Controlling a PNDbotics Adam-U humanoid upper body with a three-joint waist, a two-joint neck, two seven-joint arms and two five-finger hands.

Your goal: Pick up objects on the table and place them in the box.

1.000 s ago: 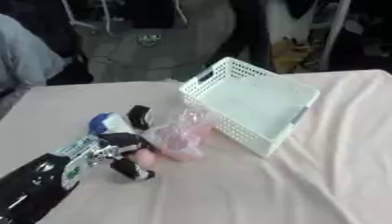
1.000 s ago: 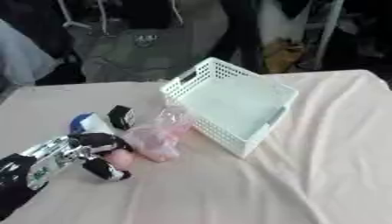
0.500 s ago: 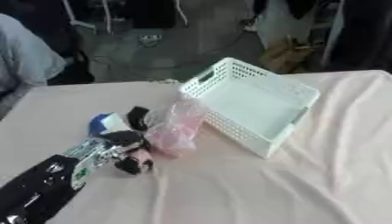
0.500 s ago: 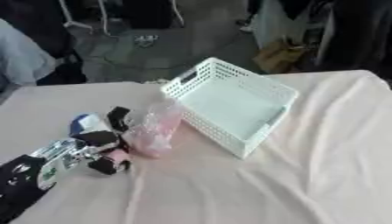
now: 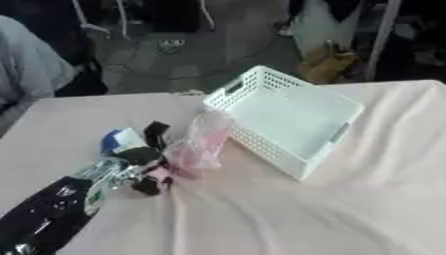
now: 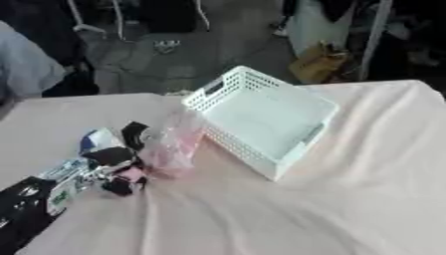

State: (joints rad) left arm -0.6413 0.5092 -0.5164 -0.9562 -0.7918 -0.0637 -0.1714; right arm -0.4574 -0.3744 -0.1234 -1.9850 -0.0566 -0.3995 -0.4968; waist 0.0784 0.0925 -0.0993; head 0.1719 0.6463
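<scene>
Down at the lower left, the left hand reaches in from the corner, its black and silver arm lying across the pink-covered counter. Its fingers curl round the lower end of a clear pink bag, which leans up and to the right from the hand until its top comes just beside the near left wall of the basket. A small pink part shows between the fingers, though whether it belongs to the bag or to something inside it cannot be told. Just behind the hand, on its far side, lie a blue and white thing and a small black one, close together and near the bag's left edge. The white slatted basket sits askew at mid-counter, open and with nothing visible in it, its bottom bare. The right hand shows in neither view.
</scene>
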